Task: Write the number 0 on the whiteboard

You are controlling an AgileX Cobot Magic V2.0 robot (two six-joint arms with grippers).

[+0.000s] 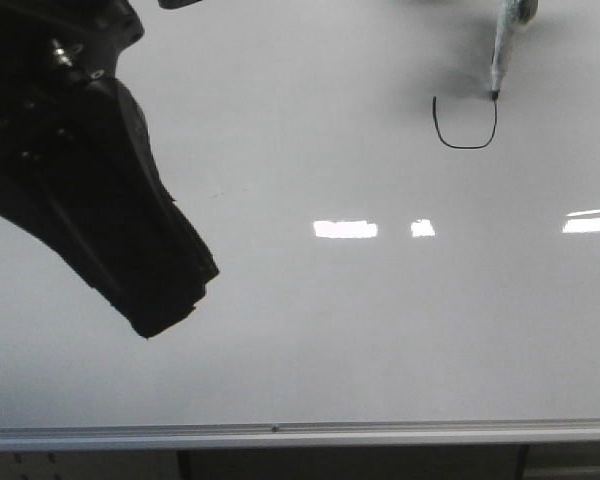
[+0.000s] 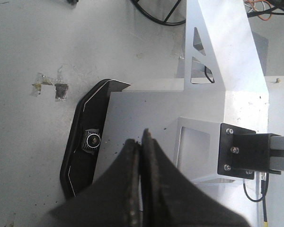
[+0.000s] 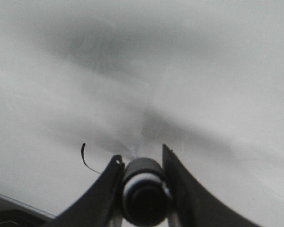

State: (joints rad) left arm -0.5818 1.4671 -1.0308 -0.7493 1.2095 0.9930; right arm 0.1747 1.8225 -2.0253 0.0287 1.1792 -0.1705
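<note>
Now | whiteboard (image 1: 280,330) glossy | left gripper (image 2: 141,146) pressed together | right gripper (image 3: 142,163) pinching marker (image 1: 503,45)

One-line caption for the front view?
Marker tip on the whiteboard, the 0 still an open U.
</note>
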